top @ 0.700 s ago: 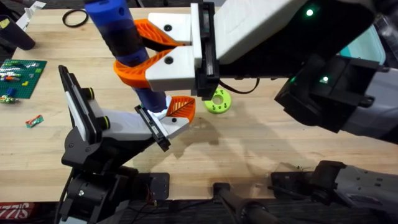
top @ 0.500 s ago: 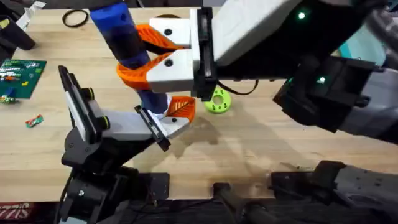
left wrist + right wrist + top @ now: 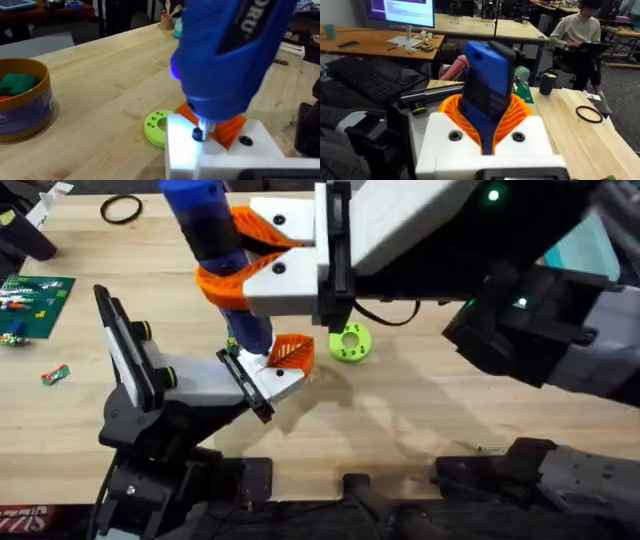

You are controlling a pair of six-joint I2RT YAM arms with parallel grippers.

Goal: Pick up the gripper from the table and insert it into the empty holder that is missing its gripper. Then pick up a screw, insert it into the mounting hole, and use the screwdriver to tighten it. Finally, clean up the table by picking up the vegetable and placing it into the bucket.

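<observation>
Right gripper (image 3: pixel 222 255) clamped on the screwdriver (image 3: pixel 215 240), held upright over the middle of the table (image 3: pixel 420 395). Tip set down on the white holder (image 3: pixel 210 157), touching its screw (image 3: pixel 198 134), just beside the small orange gripper (image 3: pixel 291 353) seated there. Left gripper: cannot tell whether apart or together. Green disc (image 3: pixel 349 343) just right of the holder. Bucket (image 3: pixel 22 107) at the far side near the middle, green vegetable (image 3: pixel 17 82) inside.

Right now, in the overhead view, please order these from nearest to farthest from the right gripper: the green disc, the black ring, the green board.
From the right gripper, shut on the screwdriver:
1. Green disc, nearer the bases, to the right.
2. Black ring, at the far edge, to the left.
3. Green board, at the left edge.
</observation>
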